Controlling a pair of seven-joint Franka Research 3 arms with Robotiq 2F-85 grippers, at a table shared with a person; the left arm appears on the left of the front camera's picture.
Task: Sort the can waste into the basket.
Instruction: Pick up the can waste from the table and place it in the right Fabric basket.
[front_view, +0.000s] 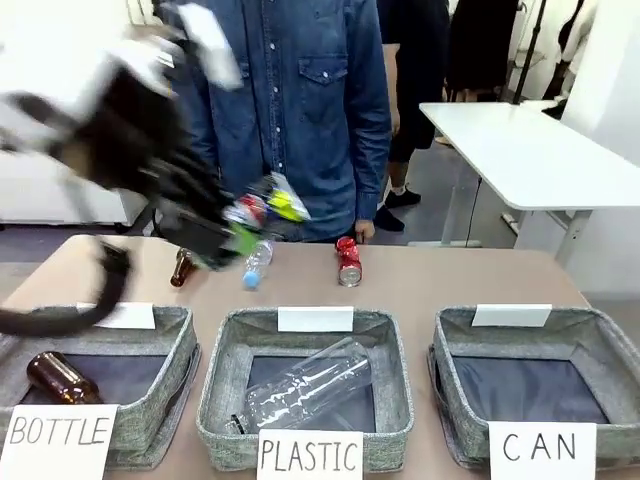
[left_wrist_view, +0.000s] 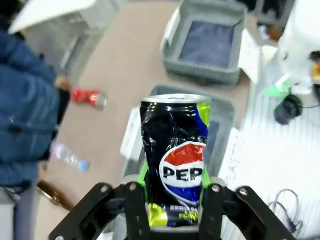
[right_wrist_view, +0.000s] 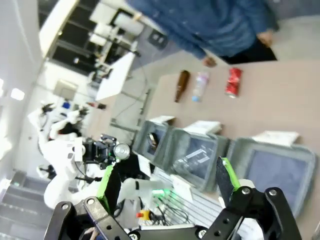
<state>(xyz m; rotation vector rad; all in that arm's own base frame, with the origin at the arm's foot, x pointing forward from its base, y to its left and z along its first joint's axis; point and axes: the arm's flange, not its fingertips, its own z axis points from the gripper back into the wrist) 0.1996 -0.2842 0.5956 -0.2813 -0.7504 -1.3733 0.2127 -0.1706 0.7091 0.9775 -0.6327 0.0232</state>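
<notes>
Left wrist view: your left jaws pinch the Pepsi can (left_wrist_view: 175, 160), right jaws spread; red can (front_view: 348, 260) lies at the worktop's (front_view: 450, 285) far edge; CAN basket (front_view: 590, 322) empty

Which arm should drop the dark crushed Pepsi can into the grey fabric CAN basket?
Left. The left gripper is shut on the dark metal Pepsi can, lifted in the air. The grey fabric CAN basket sits on the robot's right, so it must reach across. The right gripper is open, holding nothing.
</notes>
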